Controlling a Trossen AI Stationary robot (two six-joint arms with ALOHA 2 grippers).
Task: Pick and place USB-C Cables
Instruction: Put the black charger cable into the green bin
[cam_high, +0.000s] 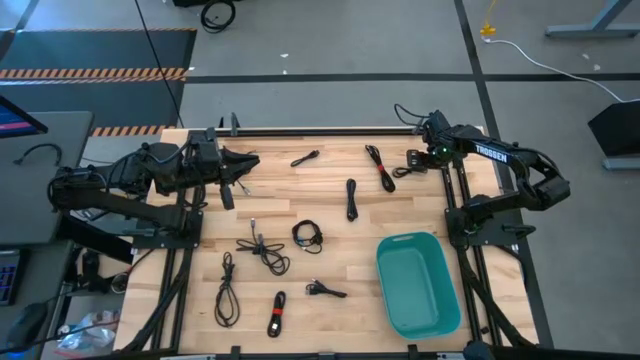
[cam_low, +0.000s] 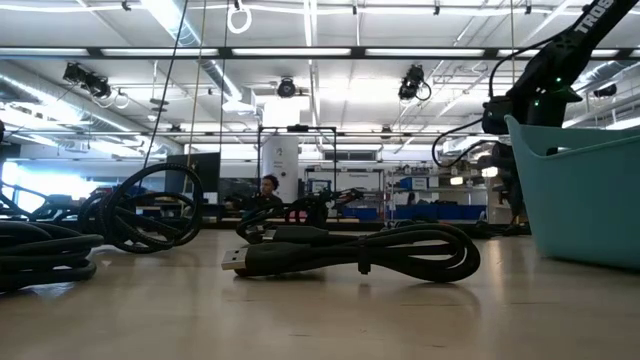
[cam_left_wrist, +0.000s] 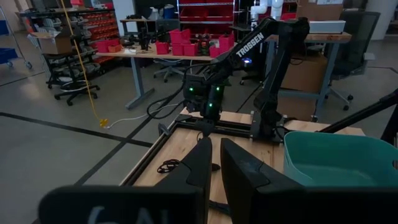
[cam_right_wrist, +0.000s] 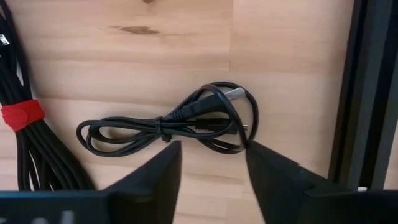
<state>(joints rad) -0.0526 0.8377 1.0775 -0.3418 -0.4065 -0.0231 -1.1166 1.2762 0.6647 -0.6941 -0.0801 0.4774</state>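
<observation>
Several USB-C cables, small black bundles, lie spread over the wooden table (cam_high: 330, 215). My right gripper (cam_high: 414, 160) points down at the far right corner, open, over one small tied cable (cam_right_wrist: 168, 124). Its fingertips (cam_right_wrist: 173, 148) stand on either side of that cable's plug-end loop (cam_right_wrist: 231, 115). Beside it lies a thicker cable with a red band (cam_right_wrist: 22, 115). My left gripper (cam_high: 245, 162) hangs level above the table's far left, all but shut on nothing (cam_left_wrist: 216, 163). My right gripper comes at the small cable from above, its fingers across the plug end. One fingertip (cam_right_wrist: 250, 147) stands at the edge of the loop. I cannot tell whether it touches. The cable lies flat on the table.
A teal tub (cam_high: 418, 283) stands at the near right. Other cables lie at the middle (cam_high: 351, 198), the near left (cam_high: 227, 290) and the near edge (cam_high: 277, 313). The table's black frame rail (cam_right_wrist: 367, 93) runs close beside my right gripper.
</observation>
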